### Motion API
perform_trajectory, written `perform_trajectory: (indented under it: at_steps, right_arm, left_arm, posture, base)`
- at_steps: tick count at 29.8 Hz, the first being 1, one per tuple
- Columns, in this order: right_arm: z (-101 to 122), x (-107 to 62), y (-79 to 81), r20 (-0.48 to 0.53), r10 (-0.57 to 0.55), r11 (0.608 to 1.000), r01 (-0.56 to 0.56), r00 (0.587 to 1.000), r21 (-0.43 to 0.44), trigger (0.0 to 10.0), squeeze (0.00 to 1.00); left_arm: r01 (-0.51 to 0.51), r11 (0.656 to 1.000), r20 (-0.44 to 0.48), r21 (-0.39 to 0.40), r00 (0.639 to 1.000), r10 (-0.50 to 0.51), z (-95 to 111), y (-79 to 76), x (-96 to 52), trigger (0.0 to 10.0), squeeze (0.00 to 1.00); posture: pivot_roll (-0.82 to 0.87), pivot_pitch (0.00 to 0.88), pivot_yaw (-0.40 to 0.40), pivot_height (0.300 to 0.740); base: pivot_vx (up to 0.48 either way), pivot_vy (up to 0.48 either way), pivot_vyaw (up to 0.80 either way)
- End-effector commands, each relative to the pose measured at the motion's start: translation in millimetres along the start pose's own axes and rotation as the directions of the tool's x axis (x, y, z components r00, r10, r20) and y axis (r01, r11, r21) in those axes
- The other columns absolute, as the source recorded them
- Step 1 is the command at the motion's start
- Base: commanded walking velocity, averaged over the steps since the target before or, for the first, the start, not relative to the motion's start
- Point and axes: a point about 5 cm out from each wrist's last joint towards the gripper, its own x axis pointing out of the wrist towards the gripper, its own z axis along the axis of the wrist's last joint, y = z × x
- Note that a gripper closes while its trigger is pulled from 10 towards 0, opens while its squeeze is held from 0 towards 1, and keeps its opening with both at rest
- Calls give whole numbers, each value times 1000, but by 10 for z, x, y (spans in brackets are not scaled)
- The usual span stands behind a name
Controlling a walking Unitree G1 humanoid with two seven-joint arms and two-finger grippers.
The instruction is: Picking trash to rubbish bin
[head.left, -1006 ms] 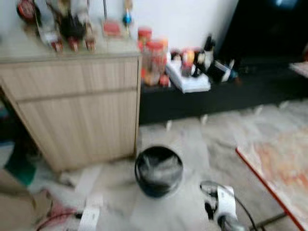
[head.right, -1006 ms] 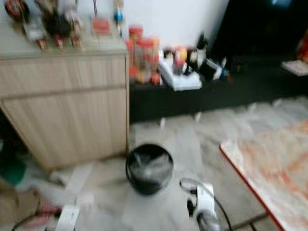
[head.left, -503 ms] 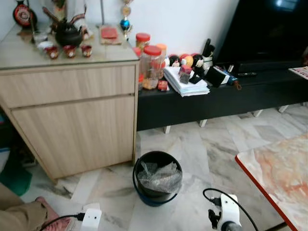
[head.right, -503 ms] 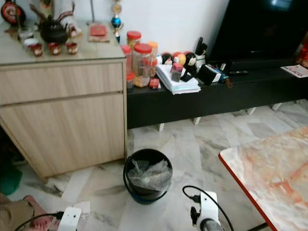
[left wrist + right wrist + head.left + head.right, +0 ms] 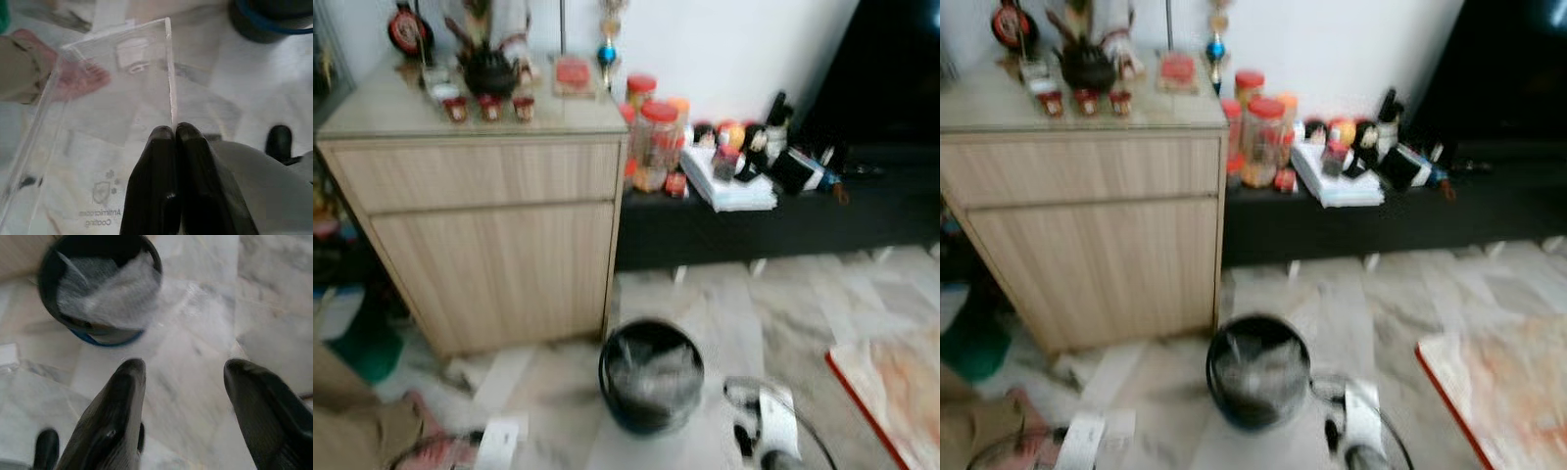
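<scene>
One black rubbish bin (image 5: 651,375) is being shown on the marble floor (image 5: 783,294), just in front of the wooden cabinet's (image 5: 494,230) right corner; crumpled clear plastic (image 5: 105,293) is being held inside it. One piece of trash, a clear plastic sheet (image 5: 105,132), is being pinched at its edge by the left gripper (image 5: 171,134), whose two black fingers are being pressed together on it. Faint printing on the sheet is being read as "Antimicrobial Coating" (the last letters are blurred), under a small shield mark. The right gripper (image 5: 188,374) is being held low over the floor just beside the bin, its two fingers spread wide with nothing between them.

On the cabinet top, one dark teapot (image 5: 489,73) and three small red cups (image 5: 489,106) are being counted. Three red-lidded jars (image 5: 656,142) are being made out on the low black bench (image 5: 783,220), beside one stack of white papers (image 5: 729,186); their labels are too blurred to read. One red-edged marble table corner (image 5: 891,382) is being seen at the right. A person's bare foot (image 5: 78,78) is being seen through the sheet, and the trouser leg beside it.
</scene>
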Motion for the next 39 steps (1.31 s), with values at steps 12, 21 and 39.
perform_trajectory:
  at_steps: [12, 21, 39]
  right_arm:
    - [156, 24, 37, 55, 5, 999, -8, 998, 53, 10000, 0]
    - [191, 28, 70, 76, 22, 999, -25, 997, 37, 10000, 0]
    - [1040, -6, 272, 406, 195, 980, -159, 893, -121, 10000, 0]
  left_arm:
    - [-24, 1000, -4, 10, 1000, 24, 10, 94, 6, 10000, 0]
    - [-24, 1000, -5, 10, 1000, 24, 5, 90, 4, 10000, 0]
    - [-50, 999, 218, 15, 975, 45, 646, 174, 51, 10000, 0]
  posture:
    - [215, 0, -109, 740]
    - [215, 0, -112, 740]
    - [215, 0, -110, 740]
  base:
    - [267, 0, 0]
    - [266, 0, 0]
    - [266, 0, 0]
